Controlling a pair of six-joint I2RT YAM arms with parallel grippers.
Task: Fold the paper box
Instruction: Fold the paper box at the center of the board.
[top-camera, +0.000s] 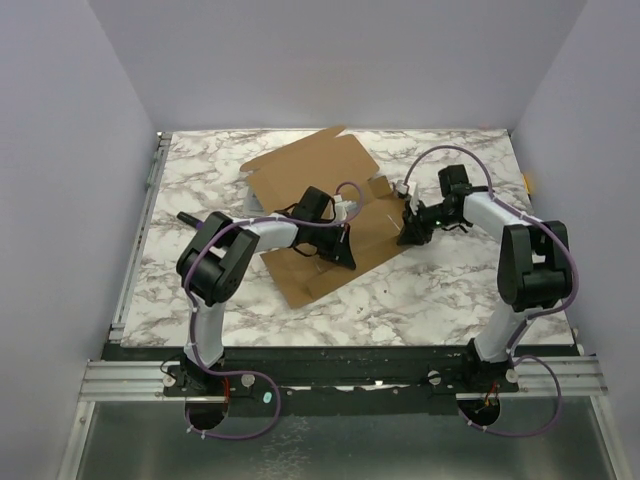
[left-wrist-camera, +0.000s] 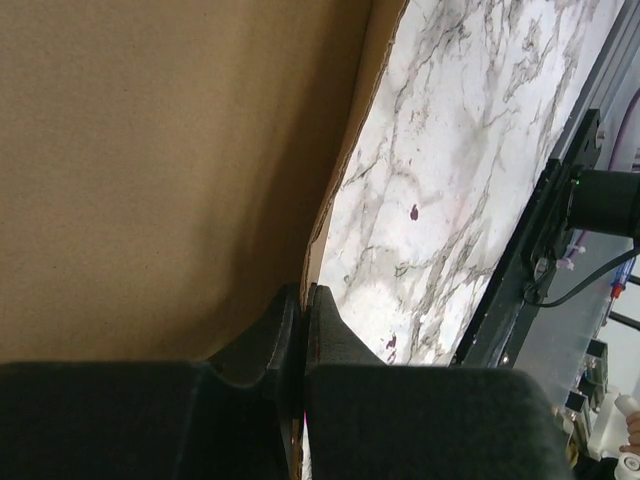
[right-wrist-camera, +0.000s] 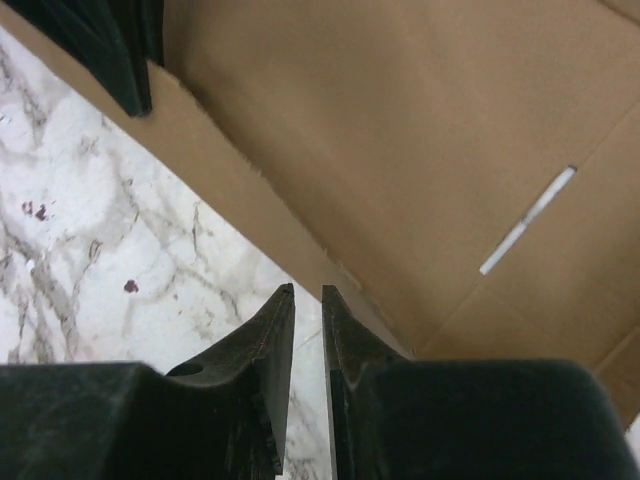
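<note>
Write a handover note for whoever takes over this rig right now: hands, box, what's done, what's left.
Left hand: shut on an edge of the paper box.
Right hand: fingers a narrow gap apart with nothing between them, just off that same edge, over the table.
Box: mostly spread out as an open sheet on the table, between the two arms.
Done: the long front wall is folded up, held by the left hand.
Left: raise the other sides, fold the flaps, tuck the tabs into the slits.
</note>
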